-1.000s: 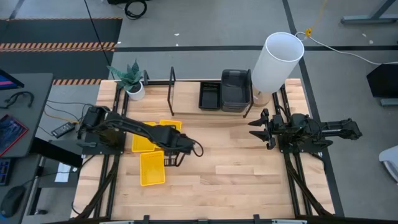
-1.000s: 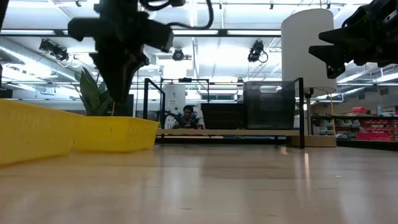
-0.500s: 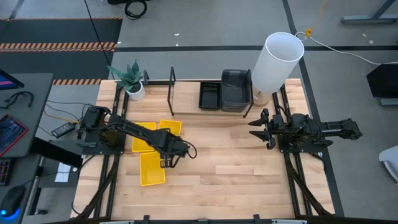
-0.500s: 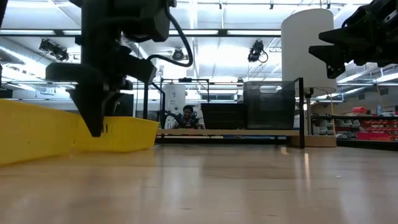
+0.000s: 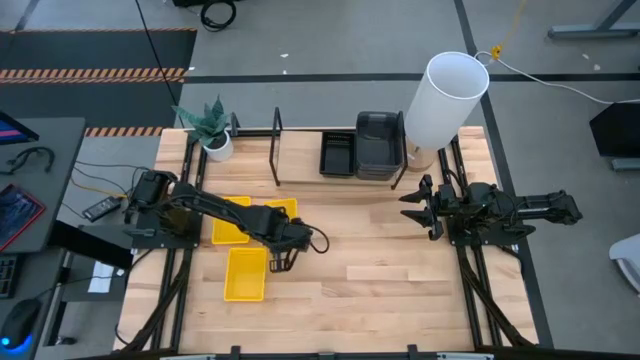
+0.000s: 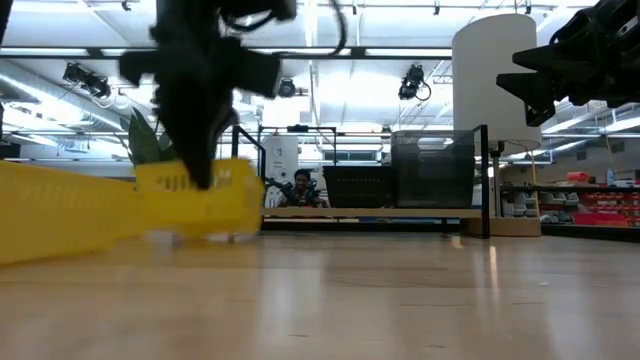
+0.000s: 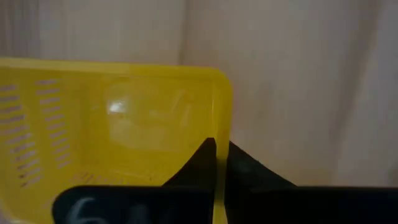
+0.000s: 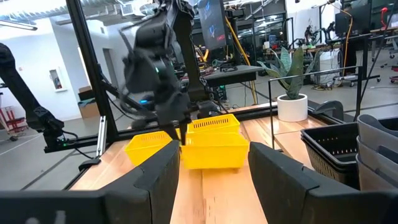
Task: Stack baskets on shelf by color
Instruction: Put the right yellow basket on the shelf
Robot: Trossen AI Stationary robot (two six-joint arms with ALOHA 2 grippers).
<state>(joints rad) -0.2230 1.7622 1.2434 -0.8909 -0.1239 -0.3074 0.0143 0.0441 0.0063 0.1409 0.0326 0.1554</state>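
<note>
Three yellow baskets are on the table's left half. My left gripper point(image 5: 283, 250) is shut on one yellow basket point(image 5: 283, 207), which shows raised and blurred in the low view point(image 6: 215, 200). A second yellow basket point(image 5: 245, 278) lies flat nearer the front edge. A third point(image 5: 230, 225) lies under the left arm. The shelf point(image 5: 277, 135) stands at the far edge with black baskets point(image 5: 337, 153) and grey baskets point(image 5: 380, 145) stacked on its base. My right gripper point(image 5: 415, 205) is open and empty at the right, above the table. My left gripper has one finger point(image 7: 199, 162) inside the yellow basket and one outside, with the basket's thin side wall point(image 7: 219, 124) pinched between them close to a rounded corner. The fingers come from above, pointing down. The basket hangs a little above the table, about level.
A tall white cylinder point(image 5: 445, 100) stands at the shelf's right end. A potted plant point(image 5: 212, 130) stands at the far left corner. Bare wood lies between the two arms. A person shows far behind the shelf point(image 6: 300, 187).
My left gripper has dipped down and toward the table's left among the yellow baskets, then has come up and back toward the right. The yellow basket it holds has risen off the table with it.
</note>
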